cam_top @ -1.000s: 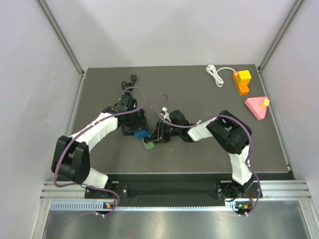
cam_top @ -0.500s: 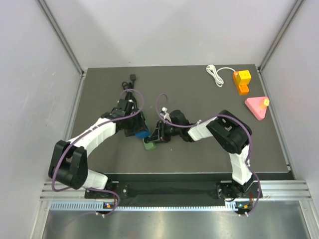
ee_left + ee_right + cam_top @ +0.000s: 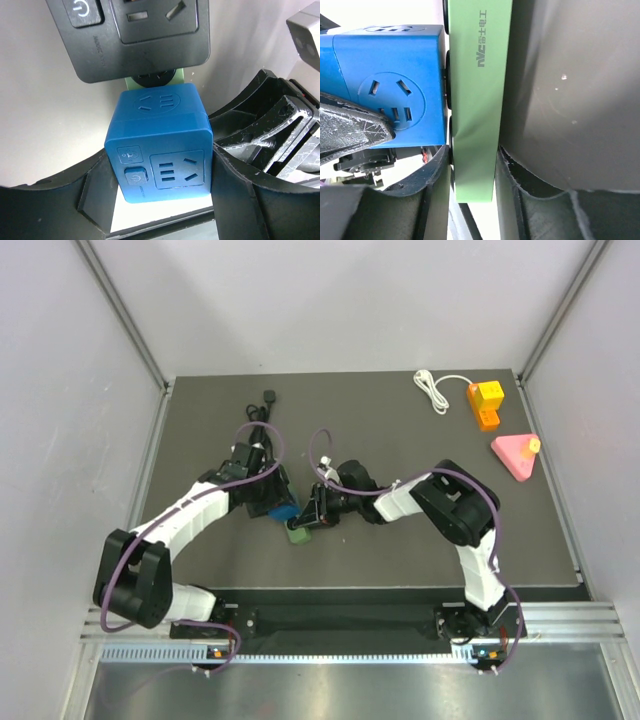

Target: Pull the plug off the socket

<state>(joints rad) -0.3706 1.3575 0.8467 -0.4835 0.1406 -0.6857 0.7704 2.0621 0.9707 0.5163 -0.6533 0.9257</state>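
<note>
Mid-table, both claws are loaded. The right gripper (image 3: 475, 175) is pinched tight on the flat green plastic socket block (image 3: 477, 100). The left gripper (image 3: 162, 185) is closed partway round the blue plastic cube plug (image 3: 160, 145), pads touching both sides. The plug looks seated, so the grip is done and the pull isn't. Next: pull straight apart, no twist. There's room on the bare dark table mat (image 3: 400, 550) toward the near edge. The black plastic power strip (image 3: 140, 35) sits just beyond the cube, so keep off it.

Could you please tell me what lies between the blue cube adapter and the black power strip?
A green adapter slab, edge-on in the left wrist view.
</note>
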